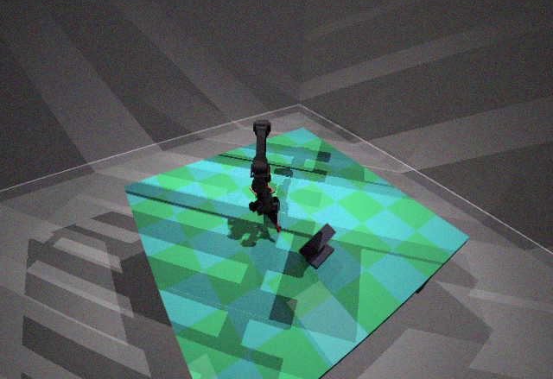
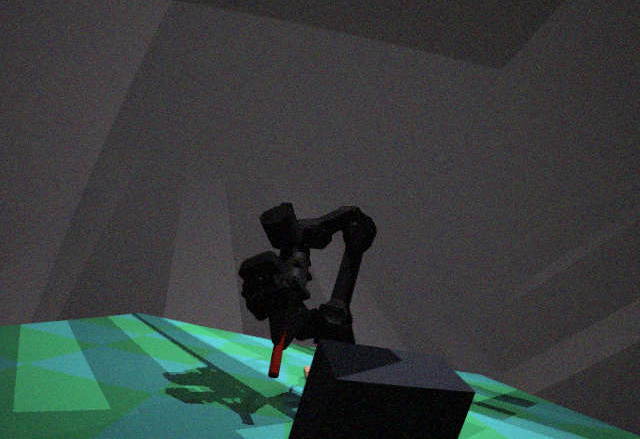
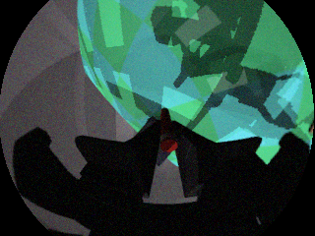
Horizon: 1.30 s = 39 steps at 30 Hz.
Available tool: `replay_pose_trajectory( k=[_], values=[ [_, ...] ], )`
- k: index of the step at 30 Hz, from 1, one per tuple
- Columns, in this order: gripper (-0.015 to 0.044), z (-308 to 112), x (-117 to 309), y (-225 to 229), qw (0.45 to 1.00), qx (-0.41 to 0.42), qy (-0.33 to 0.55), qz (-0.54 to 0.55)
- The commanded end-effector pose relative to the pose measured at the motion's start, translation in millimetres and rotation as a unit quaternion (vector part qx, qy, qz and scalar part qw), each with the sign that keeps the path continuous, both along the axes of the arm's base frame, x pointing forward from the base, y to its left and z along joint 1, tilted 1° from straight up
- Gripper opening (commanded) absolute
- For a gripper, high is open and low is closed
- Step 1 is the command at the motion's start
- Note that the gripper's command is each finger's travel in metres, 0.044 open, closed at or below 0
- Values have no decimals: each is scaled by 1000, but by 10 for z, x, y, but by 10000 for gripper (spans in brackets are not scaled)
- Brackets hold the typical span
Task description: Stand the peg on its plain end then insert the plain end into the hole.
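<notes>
My gripper (image 1: 276, 223) (image 2: 282, 340) (image 3: 165, 123) is shut on the red peg (image 1: 278, 228) (image 2: 276, 360) (image 3: 168, 146), which sticks out below the fingertips, slightly tilted from upright, and appears to be held above the table. The white band cannot be made out. The dark sloped panel (image 1: 317, 240) (image 2: 379, 405) stands on the checkered table (image 1: 388, 207) (image 2: 62, 372), to the right of and nearer the camera than the peg in the top view. The hole does not show; the panel's holed face cannot be told. In the exterior view the panel is in the right foreground, apart from the peg.
The arm (image 1: 260, 167) (image 2: 347, 279) reaches from its base to the gripper. A small tan piece (image 2: 307, 371) shows low beside the panel in the exterior view. Dark shadows and light patches cross the green and blue table. The table's right edge lies beyond the panel in the top view.
</notes>
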<state>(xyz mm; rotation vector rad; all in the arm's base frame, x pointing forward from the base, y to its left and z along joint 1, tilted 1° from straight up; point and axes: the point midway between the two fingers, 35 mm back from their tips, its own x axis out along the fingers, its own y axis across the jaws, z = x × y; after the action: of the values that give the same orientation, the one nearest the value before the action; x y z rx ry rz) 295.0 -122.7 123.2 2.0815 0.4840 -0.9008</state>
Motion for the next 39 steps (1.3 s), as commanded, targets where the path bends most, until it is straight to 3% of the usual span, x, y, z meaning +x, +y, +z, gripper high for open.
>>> replay_pose_trajectory(
  k=[1,39],
  values=[
    [0,23,19,37,1000,-8,-19,15],
    [0,110,156,327,975,-81,-158,132]
  ],
)
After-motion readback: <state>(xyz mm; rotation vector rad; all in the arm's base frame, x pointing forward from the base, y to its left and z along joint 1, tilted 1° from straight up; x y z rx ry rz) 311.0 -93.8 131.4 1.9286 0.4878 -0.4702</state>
